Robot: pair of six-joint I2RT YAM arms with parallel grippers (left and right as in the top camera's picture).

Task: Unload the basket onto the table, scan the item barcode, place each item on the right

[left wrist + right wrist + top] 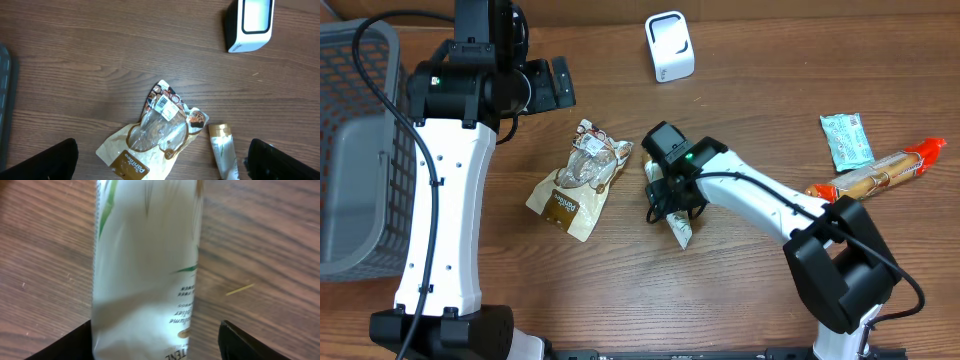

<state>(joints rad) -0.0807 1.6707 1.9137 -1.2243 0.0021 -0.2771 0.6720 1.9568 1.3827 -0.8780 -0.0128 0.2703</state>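
A white tube-shaped packet (681, 229) (145, 265) with a gold end (219, 130) lies flat on the wooden table. My right gripper (669, 203) (157, 347) sits low over it, open. The packet lies between the fingers, against the left one, with a gap to the right finger (250, 342). The white scanner (669, 46) (250, 22) stands at the back of the table. My left gripper (548, 85) (162, 167) hangs open and empty, high above a brown-and-clear snack bag (578, 182) (155, 135) that shows a barcode label (166, 107).
A grey mesh basket (350, 150) takes up the left edge. A pale green packet (846, 140) and a long orange biscuit pack (880, 172) lie at the right. Bare wood separates the scanner from the packets.
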